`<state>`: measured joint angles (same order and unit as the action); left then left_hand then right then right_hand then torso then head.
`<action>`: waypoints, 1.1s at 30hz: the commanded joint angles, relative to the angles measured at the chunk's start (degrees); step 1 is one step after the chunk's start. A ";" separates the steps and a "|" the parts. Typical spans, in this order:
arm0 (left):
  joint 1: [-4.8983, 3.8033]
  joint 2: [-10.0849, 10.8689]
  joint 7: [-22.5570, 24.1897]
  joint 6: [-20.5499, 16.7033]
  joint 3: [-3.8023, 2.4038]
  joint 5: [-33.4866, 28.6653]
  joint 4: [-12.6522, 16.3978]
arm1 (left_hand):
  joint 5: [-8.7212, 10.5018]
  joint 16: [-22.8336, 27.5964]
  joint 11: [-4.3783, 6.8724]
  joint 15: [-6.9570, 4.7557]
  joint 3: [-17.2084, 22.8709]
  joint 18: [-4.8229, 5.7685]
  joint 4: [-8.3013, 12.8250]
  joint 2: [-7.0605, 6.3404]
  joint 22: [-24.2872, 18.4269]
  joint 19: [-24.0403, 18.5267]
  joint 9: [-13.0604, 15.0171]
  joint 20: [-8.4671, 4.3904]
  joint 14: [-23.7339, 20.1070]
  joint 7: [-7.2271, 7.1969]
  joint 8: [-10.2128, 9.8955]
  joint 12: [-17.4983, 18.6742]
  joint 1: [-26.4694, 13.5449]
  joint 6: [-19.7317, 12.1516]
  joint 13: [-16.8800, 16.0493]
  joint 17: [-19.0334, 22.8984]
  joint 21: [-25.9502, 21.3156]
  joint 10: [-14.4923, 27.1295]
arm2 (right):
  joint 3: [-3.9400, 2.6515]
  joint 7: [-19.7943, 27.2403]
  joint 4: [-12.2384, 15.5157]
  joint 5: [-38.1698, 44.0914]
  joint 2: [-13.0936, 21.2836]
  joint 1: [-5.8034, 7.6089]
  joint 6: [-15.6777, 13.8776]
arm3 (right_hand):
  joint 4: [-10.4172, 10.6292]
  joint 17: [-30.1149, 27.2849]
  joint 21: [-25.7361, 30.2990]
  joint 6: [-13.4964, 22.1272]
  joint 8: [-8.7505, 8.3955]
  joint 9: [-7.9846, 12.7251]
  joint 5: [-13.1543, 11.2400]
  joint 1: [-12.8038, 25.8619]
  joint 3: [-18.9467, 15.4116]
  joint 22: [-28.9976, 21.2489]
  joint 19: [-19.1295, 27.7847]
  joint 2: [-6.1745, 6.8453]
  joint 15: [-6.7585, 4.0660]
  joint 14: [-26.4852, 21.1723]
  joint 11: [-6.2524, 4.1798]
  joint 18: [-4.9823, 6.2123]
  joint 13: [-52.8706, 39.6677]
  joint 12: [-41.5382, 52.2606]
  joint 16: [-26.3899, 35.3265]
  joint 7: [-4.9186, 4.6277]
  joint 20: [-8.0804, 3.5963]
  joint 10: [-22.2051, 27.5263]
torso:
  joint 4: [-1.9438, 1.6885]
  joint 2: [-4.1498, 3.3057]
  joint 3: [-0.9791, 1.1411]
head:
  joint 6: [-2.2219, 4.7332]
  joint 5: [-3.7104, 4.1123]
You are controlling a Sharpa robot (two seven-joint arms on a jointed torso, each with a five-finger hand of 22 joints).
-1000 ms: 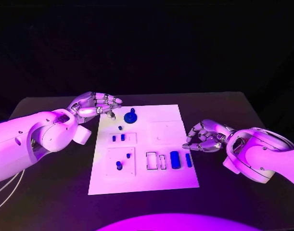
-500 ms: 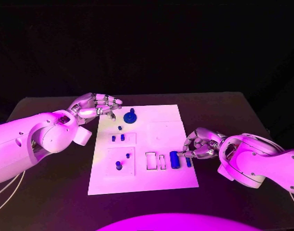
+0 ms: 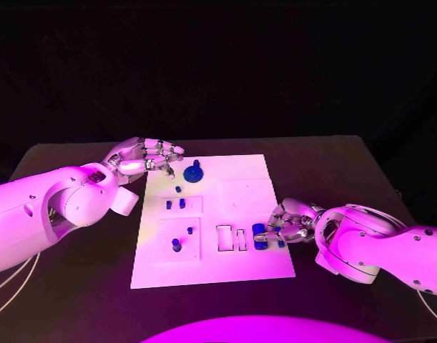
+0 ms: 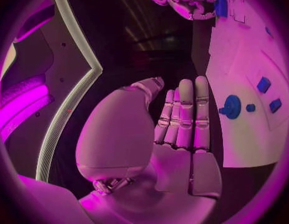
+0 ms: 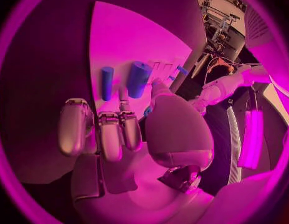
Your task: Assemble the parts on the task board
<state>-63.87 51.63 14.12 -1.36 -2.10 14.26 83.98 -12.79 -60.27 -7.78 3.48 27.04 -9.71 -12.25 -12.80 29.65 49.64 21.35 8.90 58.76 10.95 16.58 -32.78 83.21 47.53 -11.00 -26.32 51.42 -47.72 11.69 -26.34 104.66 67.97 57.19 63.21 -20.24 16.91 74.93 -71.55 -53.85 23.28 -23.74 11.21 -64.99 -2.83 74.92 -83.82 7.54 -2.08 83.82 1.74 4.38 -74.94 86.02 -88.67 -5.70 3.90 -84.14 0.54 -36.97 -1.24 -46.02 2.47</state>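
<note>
The white task board lies in the middle of the table. My right hand hovers over its right edge, fingers bent, thumb tip beside a wide blue part; a slim blue part lies next to it. This hand holds nothing. My left hand hangs over the board's far left corner with straight fingers and a bare palm. A round blue part stands just to its right. Small blue parts sit in the board's left column.
Two empty rectangular slots lie left of the wide blue part. Another small blue part sits in the lower left plate. Black table surrounds the board, and my left forearm covers its left side.
My right hand has moved left from beside the board onto its right edge, down to the wide and slim blue parts. The left hand has stayed put.
</note>
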 commanded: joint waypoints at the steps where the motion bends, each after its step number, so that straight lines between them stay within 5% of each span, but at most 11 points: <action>1: 0.00 -0.05 0.34 0.96 -0.01 -1.28 0.25 | 0.01 0.36 0.05 0.13 -0.32 -0.81 0.01 0.38 -0.09 0.08 -0.06 0.35 -0.36 0.05 0.32 0.26 0.04 -0.41 0.07 0.08 -0.19 0.43 | 0.00 -2.50 -0.31 2.22 -0.67 -0.30 1.47 | 0.03 11.73 -0.13 -0.53 0.34 0.11 0.29 0.82 -2.44 9.72 -1.33 0.42 -0.42 5.47 -0.42 -1.06 -7.68 -0.32 -0.38 -0.02 -0.37 -1.35 | 0.02 -0.04 0.01 | -0.05 -0.25; 9: 0.01 0.05 0.06 1.01 0.03 -1.45 0.24 | 0.01 0.38 0.02 0.16 -0.37 -0.80 -0.08 0.42 -0.12 0.11 -0.08 0.36 -0.37 0.10 0.32 0.24 -0.04 -0.47 0.09 0.08 -0.24 0.47 | -0.01 -4.42 -1.83 4.40 -2.75 -1.05 1.70 | -0.06 11.78 -0.15 -0.73 0.72 0.11 0.41 -1.83 -3.96 9.82 -1.36 0.84 -0.52 5.48 -0.52 -1.07 -7.45 -0.69 -0.38 0.10 -0.44 -1.16 | -0.03 -0.06 -0.02 | -0.27 -0.48; 15: 0.01 0.15 -0.06 1.10 0.04 -1.51 0.41 | 0.00 0.40 -0.01 0.19 -0.40 -0.79 -0.28 0.54 -0.16 0.13 -0.09 0.39 -0.38 0.13 0.33 0.23 -0.23 -0.52 0.11 0.09 -0.30 0.48 | -0.01 -5.29 -2.76 5.21 -3.38 -1.45 1.83 | -0.30 12.08 -0.52 -0.85 1.06 0.15 0.17 -6.79 -3.41 10.05 -1.51 -0.79 -0.62 5.55 -0.64 -1.16 -7.66 -0.84 -0.45 0.22 -0.54 -1.25 | -0.02 0.01 -0.02 | -0.34 -0.74; 20: 0.01 0.21 -0.12 1.11 0.05 -1.54 0.45 | -0.01 0.41 -0.03 0.22 -0.42 -0.78 -0.45 0.66 -0.20 0.15 -0.10 0.41 -0.38 0.15 0.35 0.21 -0.36 -0.55 0.12 0.09 -0.37 0.50 | -0.01 -4.30 -2.86 4.29 -3.46 -1.58 -1.79 | -0.43 12.25 -0.89 -2.51 1.90 -0.02 0.21 -11.30 -1.21 10.27 -1.66 -2.03 -0.98 5.58 -1.11 -1.23 -8.48 -0.51 -0.49 0.80 -0.79 -1.74 | 0.00 0.01 -0.01 | -0.28 -0.89; 33: 0.01 0.31 -0.23 1.21 0.10 -1.87 0.55 | -0.03 0.41 -0.04 0.24 -0.43 -0.78 -0.58 0.75 -0.24 0.16 -0.11 0.43 -0.38 0.16 0.37 0.19 -0.47 -0.56 0.13 0.09 -0.42 0.52 | -0.05 -0.20 -0.32 -6.32 -2.68 -1.34 -7.82 | -0.55 12.48 -1.60 -3.96 2.55 -0.35 0.19 -13.73 0.67 10.58 -1.90 -3.41 -1.66 5.63 -1.90 -1.36 -9.52 0.02 -0.55 1.65 -1.39 -2.42 | 0.06 0.02 0.01 | 0.34 -1.06</action>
<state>-63.85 51.99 13.73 -1.17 -1.99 13.00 84.37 -12.79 -60.04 -7.78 3.70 26.64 -9.71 -12.65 -12.48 29.46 49.64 21.30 8.90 58.55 11.16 16.59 -32.78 82.90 47.32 -10.95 -26.33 51.19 -47.72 11.64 -28.16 103.96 66.15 54.47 61.83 -25.82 16.14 74.91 -72.88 -57.03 25.41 -23.63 11.23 -78.54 -2.42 74.93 -84.01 4.61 -3.40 83.93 0.20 3.50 -74.92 85.75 -88.89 -4.40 2.87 -84.04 0.57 -36.98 -1.20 -45.81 1.44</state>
